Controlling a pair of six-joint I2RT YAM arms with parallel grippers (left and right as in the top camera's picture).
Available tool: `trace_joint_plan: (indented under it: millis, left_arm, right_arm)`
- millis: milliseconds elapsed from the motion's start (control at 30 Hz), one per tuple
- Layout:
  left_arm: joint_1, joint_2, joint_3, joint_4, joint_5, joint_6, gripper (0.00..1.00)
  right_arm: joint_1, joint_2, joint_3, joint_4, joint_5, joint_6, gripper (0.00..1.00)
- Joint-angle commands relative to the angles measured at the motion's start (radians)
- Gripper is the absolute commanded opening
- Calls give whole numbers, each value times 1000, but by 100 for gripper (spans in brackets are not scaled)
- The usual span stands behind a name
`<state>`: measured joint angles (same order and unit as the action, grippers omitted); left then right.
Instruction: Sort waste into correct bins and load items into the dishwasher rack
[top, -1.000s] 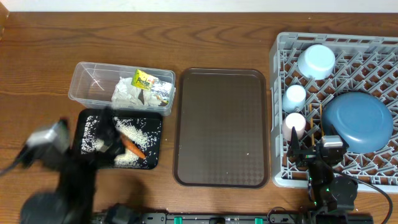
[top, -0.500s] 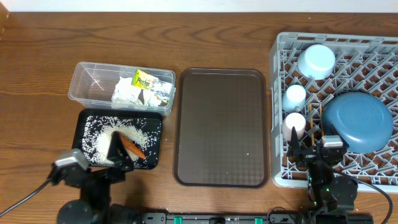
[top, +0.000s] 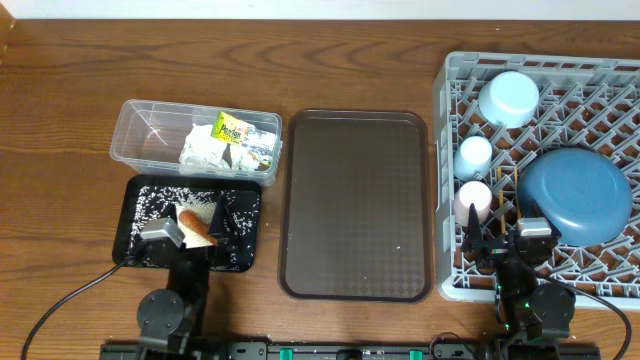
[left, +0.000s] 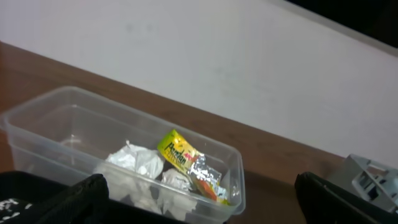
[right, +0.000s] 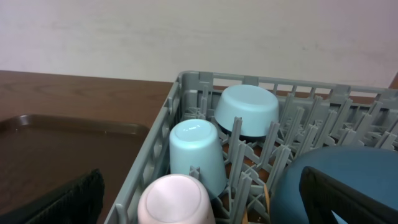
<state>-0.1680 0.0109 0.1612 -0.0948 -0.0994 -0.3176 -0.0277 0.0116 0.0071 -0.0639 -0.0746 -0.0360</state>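
Tub (top: 142, 133) behind shallow tray (top: 248, 216) — rack (top: 600, 92) far right

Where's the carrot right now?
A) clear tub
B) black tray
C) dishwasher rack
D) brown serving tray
B: the overhead view shows the carrot lying in the black tray among the rice grains.

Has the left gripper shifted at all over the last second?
Yes. The left gripper has swung to the right, from the left side of the black tray to above its middle.
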Motion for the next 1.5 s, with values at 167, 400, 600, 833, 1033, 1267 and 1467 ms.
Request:
trace_joint_plan:
  millis: [167, 400, 600, 833, 1033, 1267, 1467]
  left_arm:
    - [5, -9, -135, 121, 18, -2, 99]
    - [5, -9, -157, 61, 2, 0, 99]
    - [5, -9, -157, 28, 42, 109, 98]
    - [5, -9, -157, 24, 93, 259, 99]
    - [5, -9, -157, 24, 92, 287, 99]
    - [5, -8, -157, 24, 92, 287, 99]
    - [5, -7, -157, 24, 92, 287, 98]
  right_arm:
    - [-6, -7, -2, -4, 3, 13, 99]
    - [-6, -7, -2, -4, 3, 13, 99]
    - [-6, -7, -2, -4, 3, 13, 99]
    - [-6, -7, -2, -4, 3, 13, 99]
    - [-6, -7, -2, -4, 3, 13, 99]
    - [-6, -7, -2, -4, 3, 13, 99]
    - [-6, -7, -2, -4, 3, 13, 99]
